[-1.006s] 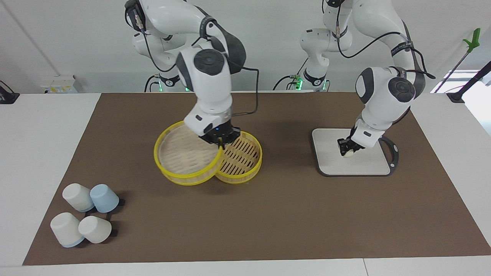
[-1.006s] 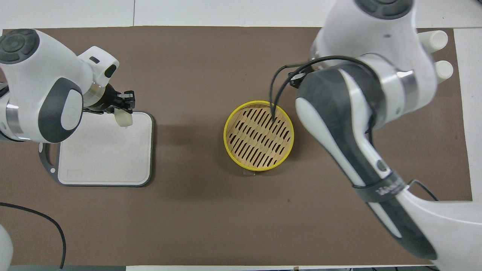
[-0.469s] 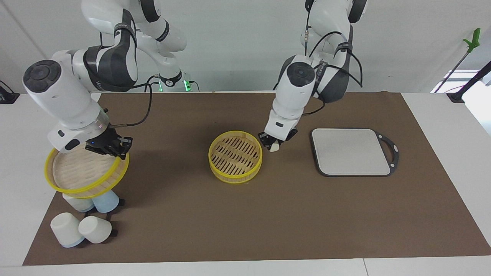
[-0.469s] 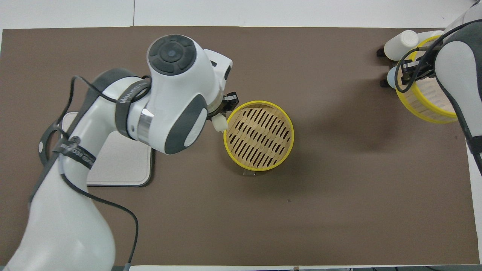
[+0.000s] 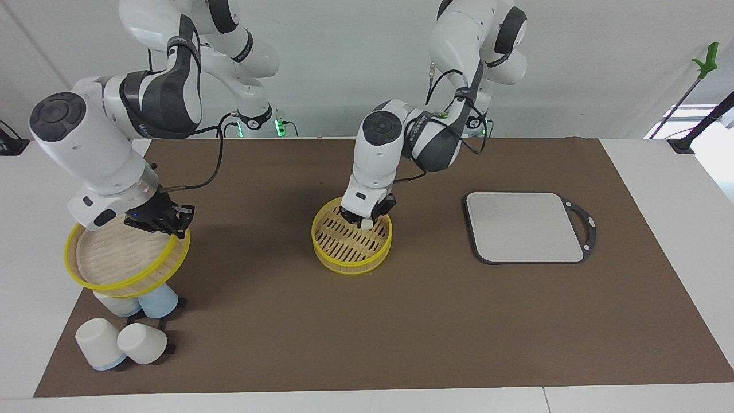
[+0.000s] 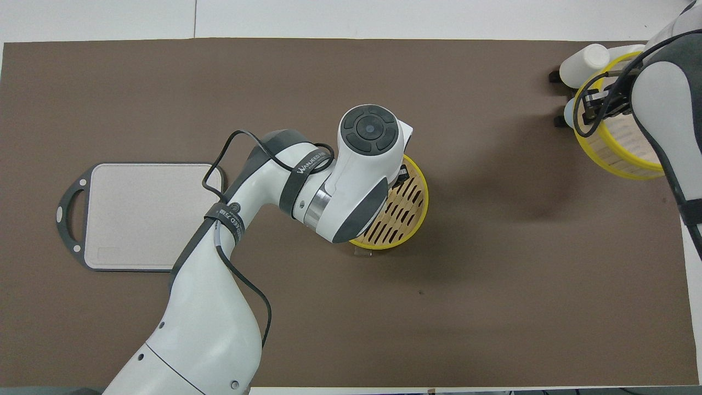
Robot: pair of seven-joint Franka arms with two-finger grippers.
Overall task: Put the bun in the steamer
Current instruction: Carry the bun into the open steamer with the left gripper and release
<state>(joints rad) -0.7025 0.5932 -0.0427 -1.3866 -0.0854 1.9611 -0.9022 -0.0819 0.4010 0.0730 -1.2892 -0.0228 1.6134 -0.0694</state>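
Note:
The yellow-rimmed bamboo steamer (image 5: 344, 252) (image 6: 412, 211) stands open in the middle of the brown mat. My left gripper (image 5: 364, 219) is over the steamer's inside, shut on the small cream bun (image 5: 365, 223), which hangs just above the slatted base. In the overhead view the left arm hides the bun and the gripper. My right gripper (image 5: 156, 221) (image 6: 595, 104) is shut on the rim of the steamer lid (image 5: 120, 261) (image 6: 620, 145) and holds it in the air over the cups at the right arm's end of the table.
A grey rectangular board (image 5: 524, 226) (image 6: 151, 216) with a dark handle lies bare toward the left arm's end. Several upturned white and blue cups (image 5: 123, 338) (image 6: 584, 57) stand under and beside the raised lid, at the mat's corner.
My left gripper carried the bun from the grey board to over the steamer's base. My right gripper carried the lid from the steamer to over the cups and now holds still.

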